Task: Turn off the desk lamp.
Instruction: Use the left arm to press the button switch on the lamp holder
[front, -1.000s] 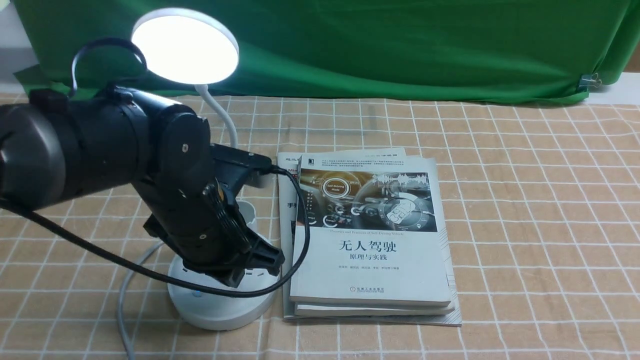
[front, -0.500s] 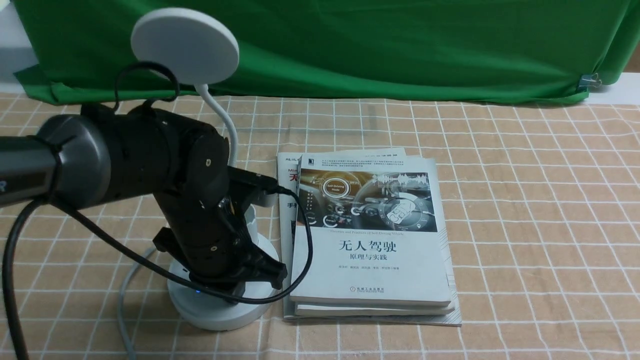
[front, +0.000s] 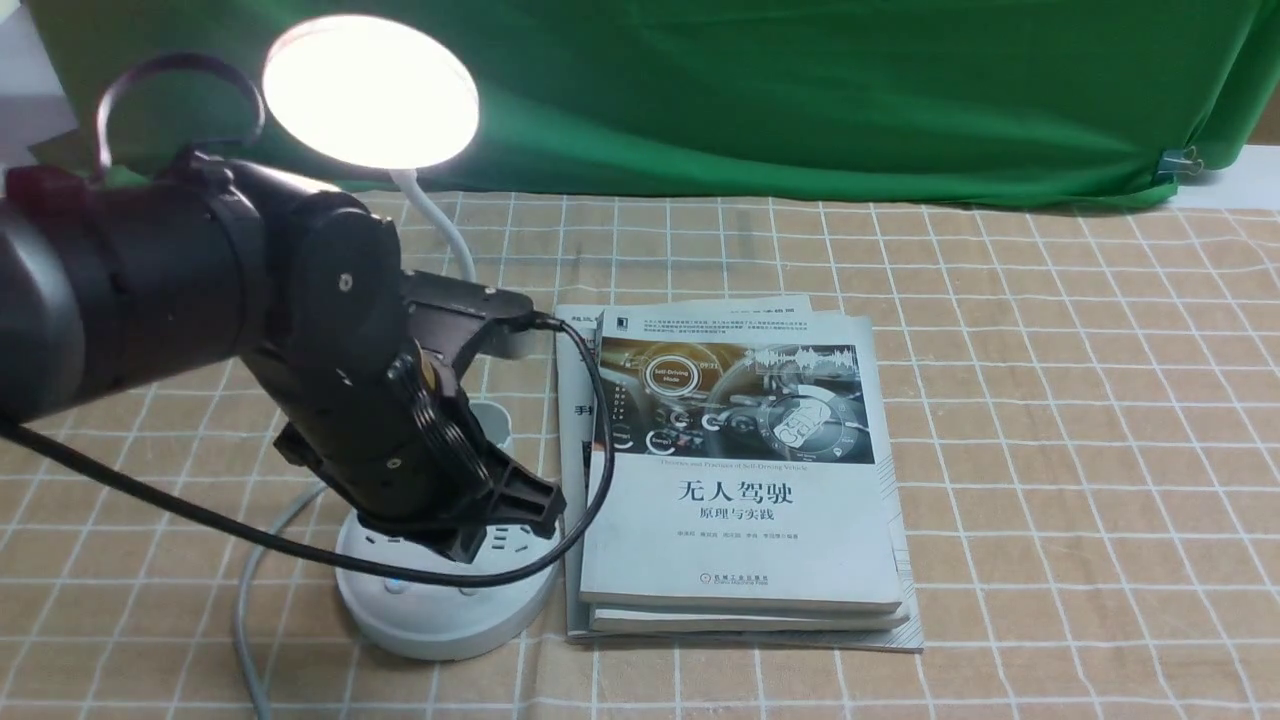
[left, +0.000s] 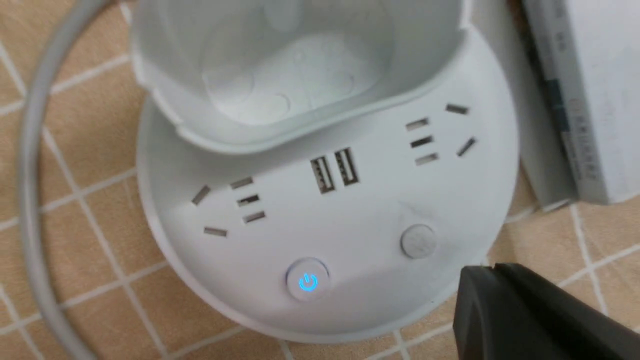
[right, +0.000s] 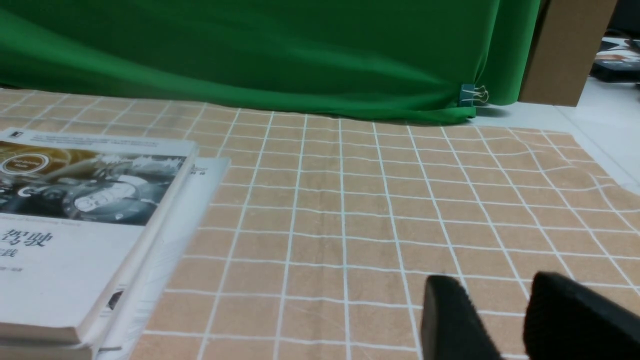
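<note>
The lamp (front: 370, 90) should be steadied by its likely stiff base (left: 345, 225), not bendy neck (front: 435, 215); left gripper (left: 492, 268) is closed, right gripper (right: 495, 280) parted.

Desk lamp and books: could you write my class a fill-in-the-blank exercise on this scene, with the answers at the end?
1. The disc head of the lamp is switched ____.
2. The power symbol on one button glows in the colour ____.
3. The cloth behind the table is ____.
4. The books lie on the robot's ____ side of the lamp's base.

Missing words: on; blue; green; right.
</note>
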